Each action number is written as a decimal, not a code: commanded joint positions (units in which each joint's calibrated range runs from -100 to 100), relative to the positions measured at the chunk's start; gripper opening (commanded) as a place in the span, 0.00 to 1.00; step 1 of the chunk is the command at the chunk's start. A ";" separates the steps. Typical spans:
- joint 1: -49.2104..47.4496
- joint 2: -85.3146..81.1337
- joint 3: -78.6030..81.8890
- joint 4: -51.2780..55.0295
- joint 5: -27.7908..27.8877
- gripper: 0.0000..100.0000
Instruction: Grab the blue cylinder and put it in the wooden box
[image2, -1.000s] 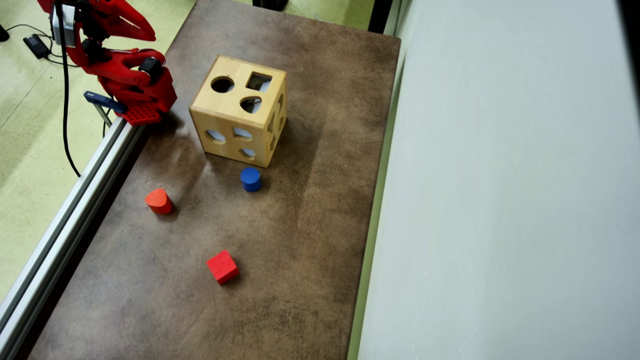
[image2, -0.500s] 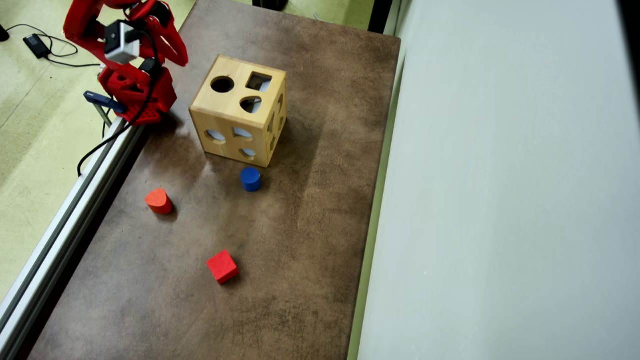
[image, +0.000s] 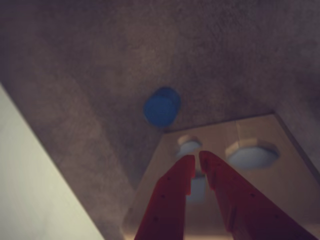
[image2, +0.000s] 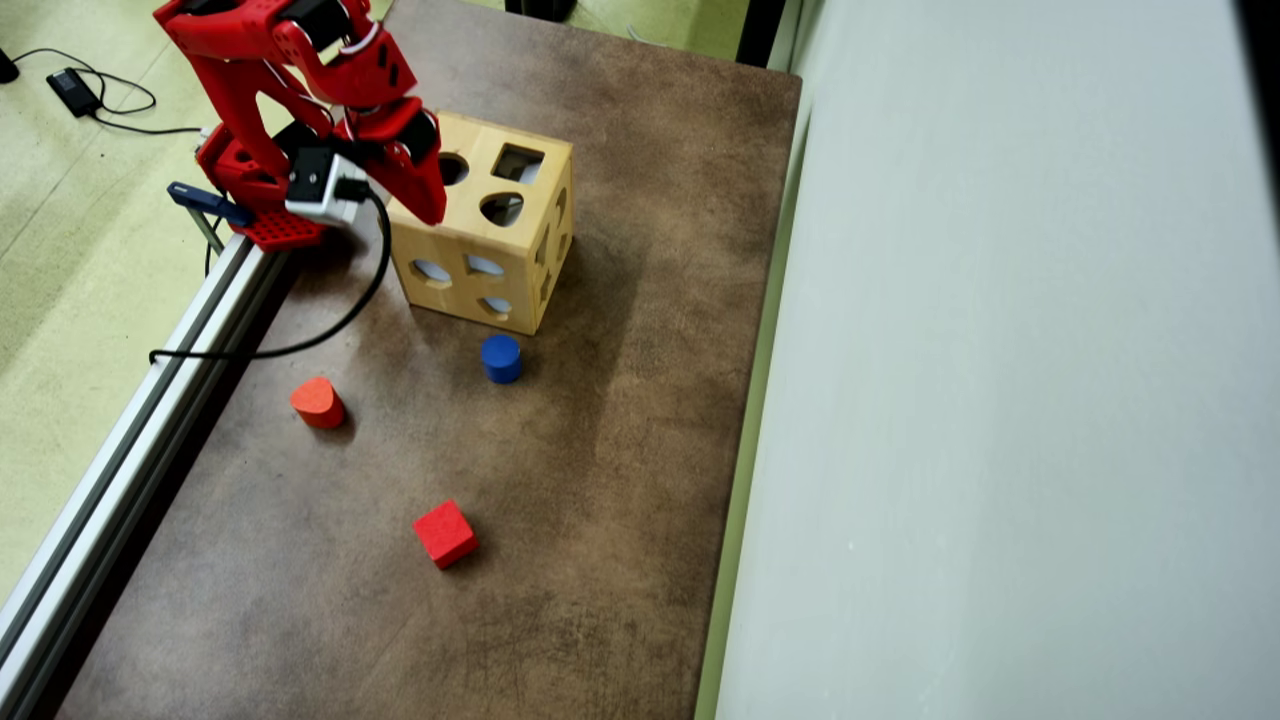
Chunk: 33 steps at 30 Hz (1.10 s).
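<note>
Two red fingers (image: 170, 200) of the gripper (image: 196, 159) enter the wrist view from the bottom edge, their tips almost touching with only a thin gap between them; nothing is held. In the overhead view the gripper (image2: 432, 212) hangs over the upper-left part of the wooden box (image2: 510, 255), its tips at the box's left top edge. A small white-and-black camera module (image2: 318, 188) sits on the arm just left of the gripper, and a black cable (image2: 340, 318) loops from it down across the bench toward the aluminium rail (image2: 140, 440) that runs along the bench's left edge.

The wooden box (image: 260, 185) stands near the far left part of the bench (image2: 620, 480). Its top face shows a round hole, a square hole and a rounded hole; its front face carries further cut-outs. In the wrist view the fingers lie over a face with pale cut-outs.

The blue cylinder (image2: 501, 357) stands upright on the bench just beside the box's front lower corner, apart from it, and well clear of the gripper. In the wrist view the blue cylinder (image: 161, 107) appears above the fingertips, just beyond the box's corner.

A red rounded block (image2: 317, 402) stands nearer the left edge, beside the rail. A red cube (image2: 445, 533) lies further toward the near edge, well apart from both.
</note>
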 joint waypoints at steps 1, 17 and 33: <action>1.33 5.79 -2.78 -8.10 0.24 0.03; -2.91 16.24 -2.70 -20.33 0.29 0.03; -6.40 22.01 -2.70 -26.84 0.29 0.03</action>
